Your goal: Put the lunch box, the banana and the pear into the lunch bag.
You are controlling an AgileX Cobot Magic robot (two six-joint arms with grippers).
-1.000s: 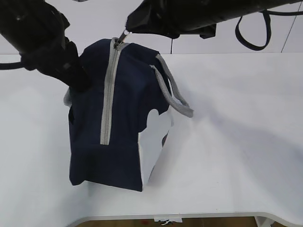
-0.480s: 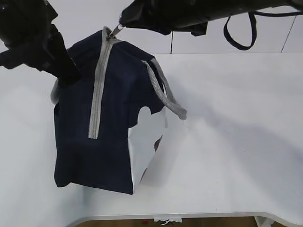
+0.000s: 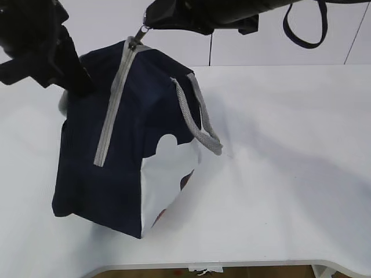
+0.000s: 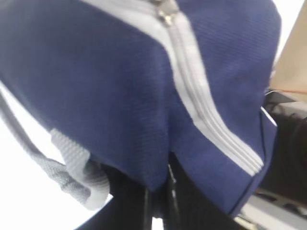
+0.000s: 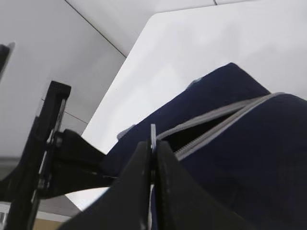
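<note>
At top of lunch bag (image 3: 133, 133): right gripper (image 5: 153, 143) clenching ring pull (image 3: 143, 30) above zipper (image 3: 113, 104), slanting down-left; left gripper (image 4: 158, 191) pinching fabric

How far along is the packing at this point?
No banana, pear or lunch box is on the table, so they are likely in the bag already, though its inside is hidden. In hand: the left end effector pinches the bag's fabric while the right end effector grips the zipper pull. Left: the right wrist view shows a short open gap at the pull.

Bright, soft shadows, L wrist blurry
</note>
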